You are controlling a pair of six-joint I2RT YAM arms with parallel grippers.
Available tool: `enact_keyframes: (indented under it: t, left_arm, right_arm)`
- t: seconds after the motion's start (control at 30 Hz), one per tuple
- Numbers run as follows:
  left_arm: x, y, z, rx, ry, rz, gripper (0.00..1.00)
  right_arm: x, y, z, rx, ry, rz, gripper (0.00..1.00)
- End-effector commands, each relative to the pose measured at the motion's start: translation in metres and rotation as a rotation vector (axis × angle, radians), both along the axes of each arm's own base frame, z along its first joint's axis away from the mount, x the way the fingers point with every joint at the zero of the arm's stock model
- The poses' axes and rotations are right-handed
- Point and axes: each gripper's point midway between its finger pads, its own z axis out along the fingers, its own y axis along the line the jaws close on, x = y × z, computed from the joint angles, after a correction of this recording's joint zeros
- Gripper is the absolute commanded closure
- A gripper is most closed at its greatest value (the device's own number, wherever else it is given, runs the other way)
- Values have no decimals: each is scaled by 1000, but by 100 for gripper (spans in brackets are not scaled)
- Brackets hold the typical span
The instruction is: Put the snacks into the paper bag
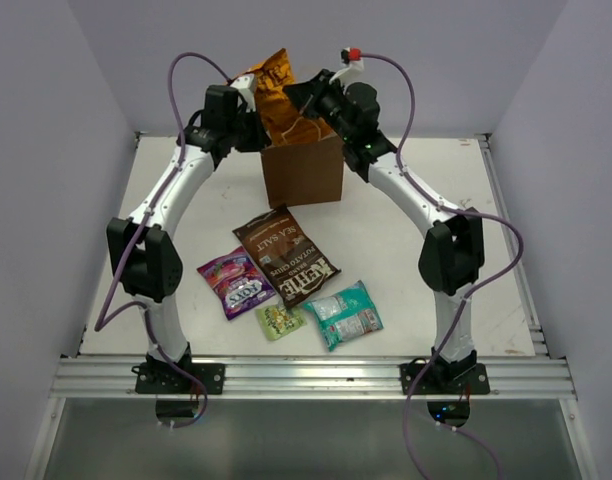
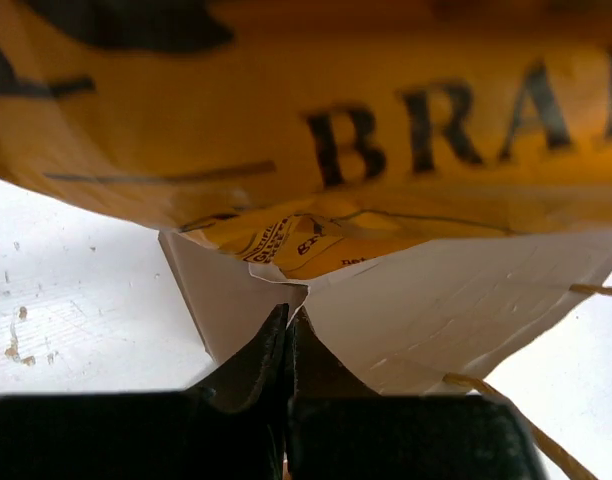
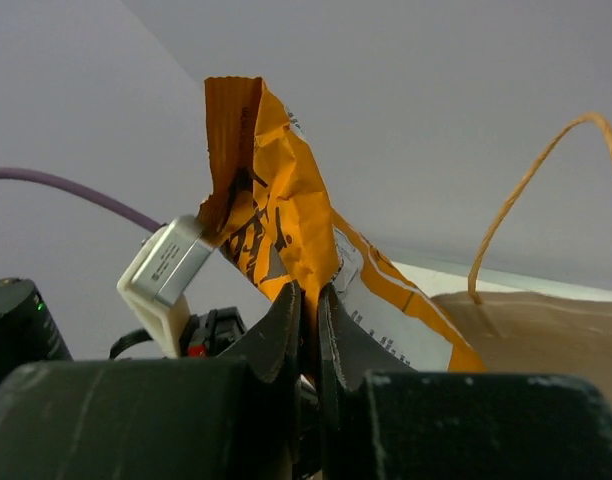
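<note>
We see the paper bag (image 1: 302,172) standing upright toward 12 o'clock on the bench (image 1: 416,215). The orange chip bag (image 1: 270,92) rises slanted out of its open mouth. The left jaws are fully closed and seem to pinch a fold of the paper bag's rim at its 9 o'clock side. The right jaws are nearly closed on the orange chip bag's right edge, reaching in from 3 o'clock. At 6 o'clock from the paper bag, the dark brown chip bag (image 1: 286,257) lies flat. The purple candy packet (image 1: 236,283) lies at its 8 o'clock, the small green packet (image 1: 280,321) at 6 o'clock and the teal packet (image 1: 346,314) at 4 o'clock.
</note>
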Motion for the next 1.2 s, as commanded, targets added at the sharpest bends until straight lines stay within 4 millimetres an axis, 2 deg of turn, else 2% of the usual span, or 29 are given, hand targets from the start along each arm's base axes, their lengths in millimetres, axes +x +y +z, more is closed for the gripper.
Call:
enact_keyframes:
  t: [0.0, 0.03, 0.07, 0.13, 0.17, 0.23, 0.3, 0.33, 0.43, 0.47, 0.6, 0.63, 0.67, 0.7, 0.73, 0.8, 0.83, 0.9, 0.93, 1.0, 1.03, 1.1, 1.13, 1.17]
  left_arm:
    - [2, -9, 2, -7, 1, -27, 100]
    - [4, -10, 1, -8, 2, -28, 100]
    - [5, -11, 1, -10, 1, -32, 100]
    - [8, -13, 1, -14, -1, -34, 100]
    - [9, -13, 2, -17, -1, -36, 100]
    - [12, -14, 3, -20, -5, -33, 100]
    - [15, -15, 4, -20, -9, -32, 100]
    - [15, -14, 5, -19, -11, -29, 100]
    - [20, -13, 3, -9, -8, -14, 100]
    - [22, -10, 4, 2, -13, 0, 100]
    - [26, -5, 9, 23, -29, 23, 100]
    - [26, -4, 9, 25, -30, 25, 100]
    - [26, -4, 10, 26, -34, 25, 100]
    - [26, -4, 9, 28, -33, 24, 100]
    - [26, -4, 9, 27, -33, 23, 100]
    - [25, -5, 6, 28, -24, 17, 100]
    - [25, -6, 5, 30, -22, 13, 100]
    - [24, -4, 4, 34, -19, 10, 100]
    - [23, -5, 5, 36, -20, 7, 100]
    - [22, -3, 3, 46, -18, 9, 100]
    - [21, -2, 3, 49, -18, 8, 100]
    - [19, -1, 4, 53, -16, 10, 100]
    - [19, 0, 2, 56, -12, 9, 100]
    - [17, 0, 4, 54, -13, 12, 100]
  right_arm:
    - [-38, -10, 61, 31, -120, 33, 93]
    - [-42, -13, 65, 22, -130, 33, 85]
    - [-43, -13, 57, 2, -114, 34, 60]
    - [-48, -16, 57, -31, -111, 29, 38]
    - [-50, -19, 59, -47, -115, 21, 17]
    - [-55, -28, 72, -89, -154, -8, 8]
    - [-58, -35, 84, -133, -199, -33, 6]
    - [-63, -38, 98, -147, -221, -41, 6]
    - [-73, -52, 123, -204, -278, -79, 5]
    - [-80, -63, 137, -217, -297, -119, 4]
    - [-97, -94, 140, -404, -319, -195, 3]
    - [-101, -95, 120, -473, -272, -170, 3]
    - [-111, -95, 115, -508, -273, -131, 3]
    - [-115, -95, 102, -548, -253, -105, 3]
    - [-117, -91, 62, -605, -166, -48, 3]
    - [-132, -84, 27, -617, -90, 50, 2]
    - [-135, -80, -19, -645, 0, 104, 2]
    - [-147, -70, -62, -623, 88, 195, 2]
    - [-150, -67, -102, -646, 156, 229, 2]
    - [-154, -63, -141, -670, 224, 272, 2]
    - [-157, -60, -173, -697, 283, 317, 2]
    - [-161, -54, -202, -718, 330, 380, 3]
    - [-165, -47, -227, -723, 381, 439, 4]
    - [-167, -44, -237, -724, 398, 464, 4]
